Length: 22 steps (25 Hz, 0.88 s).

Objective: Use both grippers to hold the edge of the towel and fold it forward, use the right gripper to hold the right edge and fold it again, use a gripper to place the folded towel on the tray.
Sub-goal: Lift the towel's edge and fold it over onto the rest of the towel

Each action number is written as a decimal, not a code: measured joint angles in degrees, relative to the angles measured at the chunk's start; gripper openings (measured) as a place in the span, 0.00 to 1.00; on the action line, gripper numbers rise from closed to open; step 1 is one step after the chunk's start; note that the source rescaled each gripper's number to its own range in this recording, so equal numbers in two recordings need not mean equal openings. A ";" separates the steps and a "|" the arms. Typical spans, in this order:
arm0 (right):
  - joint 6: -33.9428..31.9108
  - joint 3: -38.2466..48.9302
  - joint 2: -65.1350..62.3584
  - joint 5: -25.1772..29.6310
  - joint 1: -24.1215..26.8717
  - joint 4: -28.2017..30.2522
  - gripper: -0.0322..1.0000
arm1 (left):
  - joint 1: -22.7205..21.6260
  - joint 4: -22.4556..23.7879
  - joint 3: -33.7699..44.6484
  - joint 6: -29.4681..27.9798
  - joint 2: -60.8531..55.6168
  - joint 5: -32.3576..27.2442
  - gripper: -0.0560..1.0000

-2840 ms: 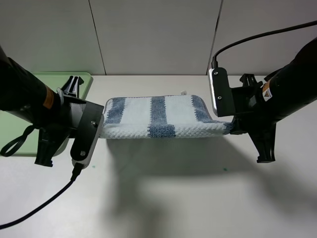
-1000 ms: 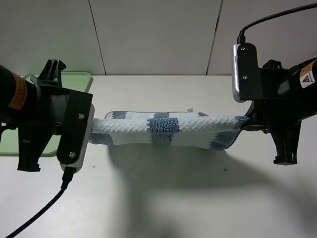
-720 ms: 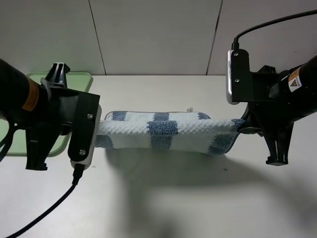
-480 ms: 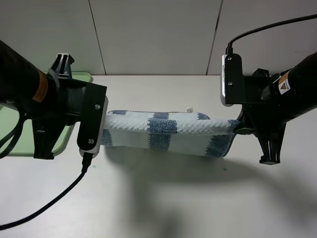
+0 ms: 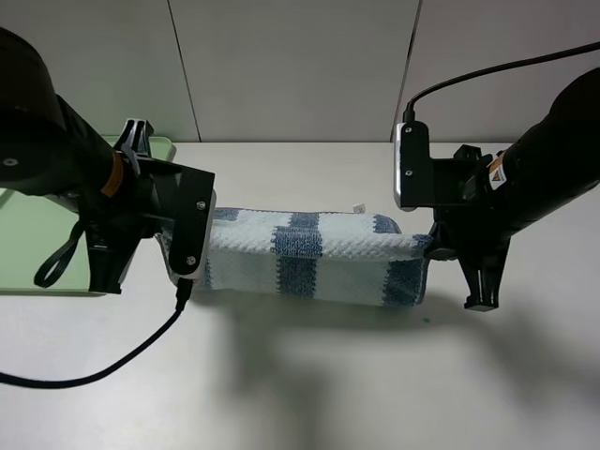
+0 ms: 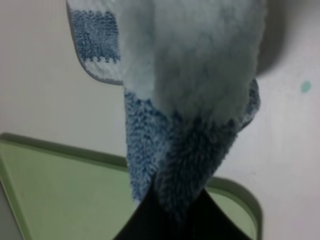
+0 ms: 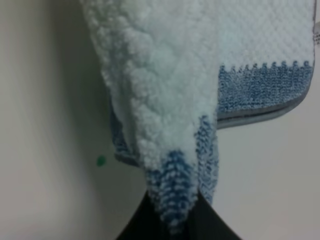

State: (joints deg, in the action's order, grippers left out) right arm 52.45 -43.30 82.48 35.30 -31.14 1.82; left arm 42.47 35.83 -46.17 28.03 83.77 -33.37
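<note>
The striped towel hangs stretched between both grippers just above the table, its far part with the small loop lying flat. My left gripper is shut on the towel's left end and mostly hidden behind its camera plate. In the left wrist view the cloth bunches into the shut left gripper. My right gripper is shut on the right end. The right wrist view shows the towel pinched in the right gripper, with the grey hem beside it. The pale green tray lies far left.
The tray's rim runs right under the left gripper. A tiny green speck marks the table in front of the towel's right end. A black cable trails over the table's front left. A panelled wall closes the back.
Both arms have come in toward each other. The stretched towel still hangs at about the same height.
</note>
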 joint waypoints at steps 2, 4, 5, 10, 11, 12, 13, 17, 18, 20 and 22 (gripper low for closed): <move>0.00 -0.42 1.41 -0.85 0.07 0.02 0.03 | -1.40 0.08 -0.07 -0.05 0.73 1.47 0.05; 0.00 -1.48 2.99 -1.13 0.13 0.29 0.03 | -2.70 0.57 -0.28 0.01 1.79 2.47 0.05; 0.00 -2.15 3.92 -1.18 0.13 0.41 0.03 | -3.14 1.01 -0.28 0.01 2.28 3.06 0.05; 0.00 -5.58 8.68 -2.07 0.13 0.64 0.03 | -4.91 2.65 -0.28 0.01 5.70 4.95 0.05; 0.00 -6.20 9.62 -2.19 0.18 0.70 0.03 | -5.06 2.88 -0.28 0.01 6.39 5.49 0.05; 0.00 -6.73 10.51 -2.34 0.17 0.76 0.03 | -5.22 3.05 -0.30 0.01 6.95 6.04 0.05; 0.00 -7.17 11.17 -2.46 0.17 0.88 0.03 | -5.35 3.28 -0.43 0.01 7.54 6.45 0.05; 0.00 -8.60 13.73 -2.53 0.17 2.40 0.03 | -5.35 4.04 -2.22 0.01 9.19 7.32 0.05; 0.00 -8.77 14.21 -2.53 0.24 2.78 0.03 | -5.35 4.19 -2.67 0.01 9.56 7.40 0.05; 0.00 -8.85 14.77 -2.71 0.45 3.73 0.03 | -5.35 4.55 -3.76 0.01 10.32 7.45 0.05; 0.00 -8.85 14.89 -3.54 0.84 4.26 0.03 | -5.35 4.68 -4.67 -0.06 11.25 7.51 0.05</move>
State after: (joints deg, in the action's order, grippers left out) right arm 52.45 -52.14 97.37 31.76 -30.29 6.08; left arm 37.13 40.51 -50.84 27.97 95.02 -25.86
